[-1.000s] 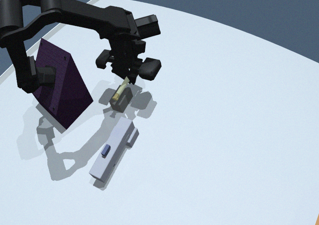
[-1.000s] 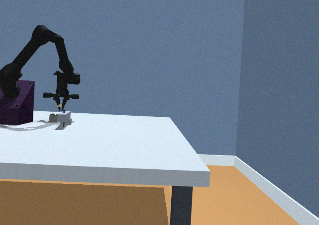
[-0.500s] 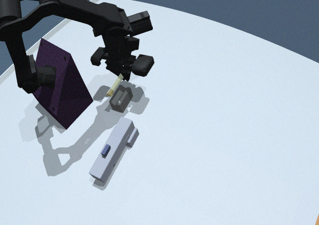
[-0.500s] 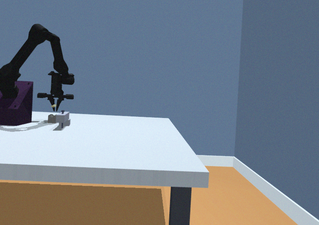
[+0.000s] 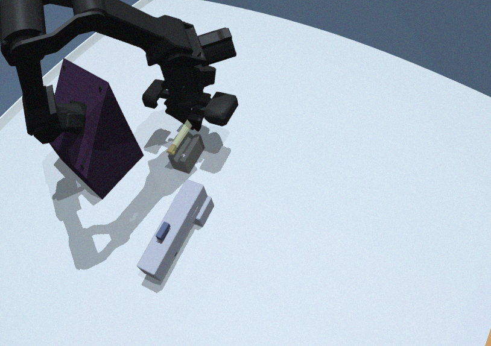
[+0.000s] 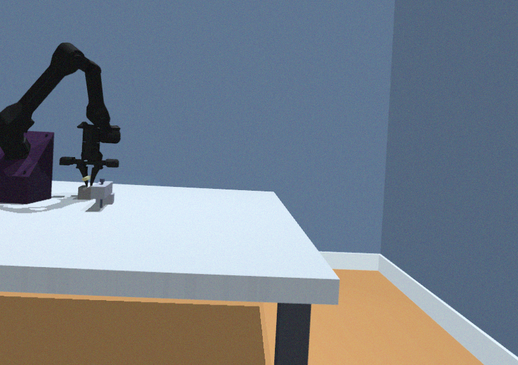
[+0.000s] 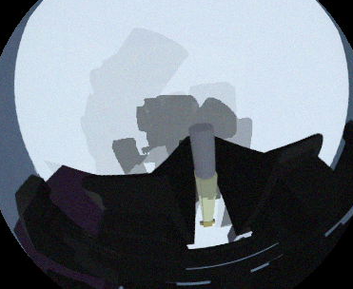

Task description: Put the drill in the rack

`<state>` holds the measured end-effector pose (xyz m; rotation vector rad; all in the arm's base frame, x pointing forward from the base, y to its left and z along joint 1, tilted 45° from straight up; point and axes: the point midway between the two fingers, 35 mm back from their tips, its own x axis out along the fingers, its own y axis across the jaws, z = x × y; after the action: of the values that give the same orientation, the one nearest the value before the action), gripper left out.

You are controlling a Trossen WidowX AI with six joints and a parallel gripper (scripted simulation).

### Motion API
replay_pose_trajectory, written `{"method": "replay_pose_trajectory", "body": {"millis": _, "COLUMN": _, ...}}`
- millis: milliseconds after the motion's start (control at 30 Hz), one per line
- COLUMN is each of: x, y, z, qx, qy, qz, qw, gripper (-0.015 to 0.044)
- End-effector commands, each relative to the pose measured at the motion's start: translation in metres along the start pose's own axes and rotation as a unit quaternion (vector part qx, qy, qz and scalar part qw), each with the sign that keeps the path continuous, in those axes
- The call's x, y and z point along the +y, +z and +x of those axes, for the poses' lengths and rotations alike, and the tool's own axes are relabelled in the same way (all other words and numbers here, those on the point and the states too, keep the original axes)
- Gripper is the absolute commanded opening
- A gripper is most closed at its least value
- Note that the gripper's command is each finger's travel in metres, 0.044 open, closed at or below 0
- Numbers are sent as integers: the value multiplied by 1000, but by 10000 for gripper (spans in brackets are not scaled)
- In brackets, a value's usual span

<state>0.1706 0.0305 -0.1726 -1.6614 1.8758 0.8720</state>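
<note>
My gripper [image 5: 191, 121] [image 6: 88, 184] [image 7: 197, 140] is shut on the drill [image 5: 181, 136] [image 6: 86, 177] [image 7: 208, 209]. The drill has a grey shank, a pale yellow body and a brass-coloured end. It is tilted, slightly above the rack, toward the rack's left side in the top view. The rack [image 5: 187, 162] [image 6: 82, 194] is a small grey-brown grooved block below my fingers; I cannot tell whether the drill touches it. The blue key [image 5: 163, 231] [image 6: 102, 180] sits on top of the long pale lilac block [image 5: 176, 217] [image 6: 102, 187].
A dark purple wedge [image 5: 119, 145] [image 6: 39, 181] [image 7: 73, 198] stands left of the rack, beside my arm's base. The lilac block lies close in front of the rack in the top view. The white table [image 5: 327, 198] [image 6: 194, 226] has a front edge in the exterior view.
</note>
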Motion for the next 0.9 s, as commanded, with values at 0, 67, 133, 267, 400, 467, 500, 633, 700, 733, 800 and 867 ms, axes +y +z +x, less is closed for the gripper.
{"method": "replay_pose_trajectory", "body": {"millis": 0, "x": 0, "y": 0, "z": 3, "qx": 1, "qy": -3, "qz": -2, "qw": 1000, "gripper": 0}}
{"method": "replay_pose_trajectory", "body": {"millis": 67, "x": 0, "y": 0, "z": 5, "qx": 1, "qy": -3, "qz": -2, "qw": 1000, "gripper": 0}}
{"method": "replay_pose_trajectory", "body": {"millis": 133, "x": 0, "y": 0, "z": 7, "qx": 1, "qy": -3, "qz": -2, "qw": 1000, "gripper": 0}}
{"method": "replay_pose_trajectory", "body": {"millis": 267, "x": 0, "y": 0, "z": 13, "qx": 1, "qy": -3, "qz": -2, "qw": 1000, "gripper": 0}}
{"method": "replay_pose_trajectory", "body": {"millis": 400, "x": 0, "y": 0, "z": 18, "qx": 2, "qy": -3, "qz": -2, "qw": 1000, "gripper": 0}}
{"method": "replay_pose_trajectory", "body": {"millis": 467, "x": 0, "y": 0, "z": 20, "qx": 2, "qy": -3, "qz": -2, "qw": 1000, "gripper": 0}}
{"method": "replay_pose_trajectory", "body": {"millis": 500, "x": 0, "y": 0, "z": 21, "qx": 2, "qy": -3, "qz": -2, "qw": 1000, "gripper": 0}}
{"method": "replay_pose_trajectory", "body": {"millis": 633, "x": 0, "y": 0, "z": 26, "qx": 2, "qy": -3, "qz": -2, "qw": 1000, "gripper": 0}}
{"method": "replay_pose_trajectory", "body": {"millis": 700, "x": -1, "y": 0, "z": 29, "qx": 2, "qy": -3, "qz": -2, "qw": 1000, "gripper": 0}}
{"method": "replay_pose_trajectory", "body": {"millis": 733, "x": -1, "y": 0, "z": 30, "qx": 2, "qy": -3, "qz": -2, "qw": 1000, "gripper": 0}}
{"method": "replay_pose_trajectory", "body": {"millis": 800, "x": -1, "y": 0, "z": 31, "qx": 2, "qy": -3, "qz": -2, "qw": 1000, "gripper": 0}}
{"method": "replay_pose_trajectory", "body": {"millis": 867, "x": -1, "y": 0, "z": 33, "qx": 2, "qy": -3, "qz": -2, "qw": 1000, "gripper": 0}}
